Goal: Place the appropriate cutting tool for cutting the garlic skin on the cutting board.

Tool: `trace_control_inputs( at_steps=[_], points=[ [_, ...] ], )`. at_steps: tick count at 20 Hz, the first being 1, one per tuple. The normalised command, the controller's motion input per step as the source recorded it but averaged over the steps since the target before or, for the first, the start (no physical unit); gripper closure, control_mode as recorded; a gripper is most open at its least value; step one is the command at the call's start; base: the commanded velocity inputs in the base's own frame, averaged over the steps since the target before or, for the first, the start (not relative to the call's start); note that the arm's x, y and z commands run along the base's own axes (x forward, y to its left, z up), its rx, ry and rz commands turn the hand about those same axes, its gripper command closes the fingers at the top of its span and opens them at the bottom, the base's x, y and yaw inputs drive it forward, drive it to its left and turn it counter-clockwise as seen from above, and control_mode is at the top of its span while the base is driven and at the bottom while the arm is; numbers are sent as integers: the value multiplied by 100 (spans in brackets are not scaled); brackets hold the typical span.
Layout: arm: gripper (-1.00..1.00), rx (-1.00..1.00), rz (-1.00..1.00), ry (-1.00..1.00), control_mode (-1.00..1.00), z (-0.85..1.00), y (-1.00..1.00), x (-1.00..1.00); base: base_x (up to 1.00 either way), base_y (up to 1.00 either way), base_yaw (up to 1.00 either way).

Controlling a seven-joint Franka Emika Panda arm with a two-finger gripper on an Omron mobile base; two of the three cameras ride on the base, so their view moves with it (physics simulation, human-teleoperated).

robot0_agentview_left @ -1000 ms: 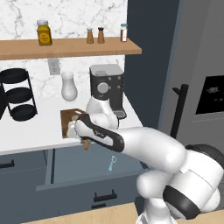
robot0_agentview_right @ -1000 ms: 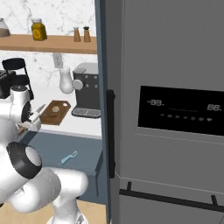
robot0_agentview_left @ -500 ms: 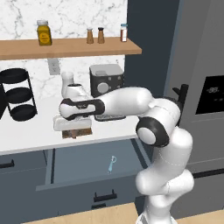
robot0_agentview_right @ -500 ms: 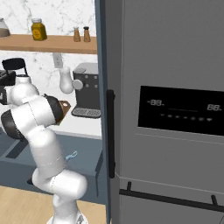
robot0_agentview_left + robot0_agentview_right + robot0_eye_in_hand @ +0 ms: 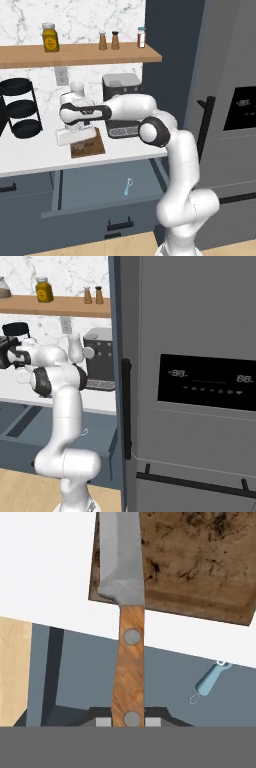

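- The knife [image 5: 127,607] is held in the gripper [image 5: 128,721]: in the hand view its orange-brown handle runs down between the two finger tips, which are closed against it at the butt end.
- The thin grey blade is pointed straight away from the gripper, so the long axis of the knife is in line with the hand.
- The cutting board [image 5: 200,567] is seen beyond and below the blade in the hand view; the blade is laid across the picture of the board's near corner, while the handle is over the white tabletop [image 5: 45,567] and the open drawer [image 5: 170,677].
- Whether the blade is touching the board or hanging above it cannot be told from these views.
- In the left base view the gripper [image 5: 67,135] is stretched out to the left over the tabletop [image 5: 30,155], just beside the board's [image 5: 88,145] left edge, with the coffee machine [image 5: 121,102] behind the arm.
- The coming move is judged to turn on this offset: the board lies ahead of the gripper along the knife's axis and slightly to one side, so the knife would need carrying further over the board and lowering before it is let go.
- The garlic cannot be made out.
- The small light-blue looped tool [image 5: 210,682] is lying in the drawer [image 5: 100,192], well apart from the knife.
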Motion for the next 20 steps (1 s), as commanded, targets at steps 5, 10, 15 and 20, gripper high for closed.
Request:
trace_control_inputs(
  at_steps=[5,10,15,20],
  points=[
    [100,-1,0,2,-100,-51,-12,5,0,0,0],
    [100,0,0,0,-100,-29,-47,1,0,0,0],
    [100,0,0,-2,-100,-38,-57,2,0,0,0],
    [100,1,0,-7,-100,-38,-11,12,0,0,0]
  ],
)
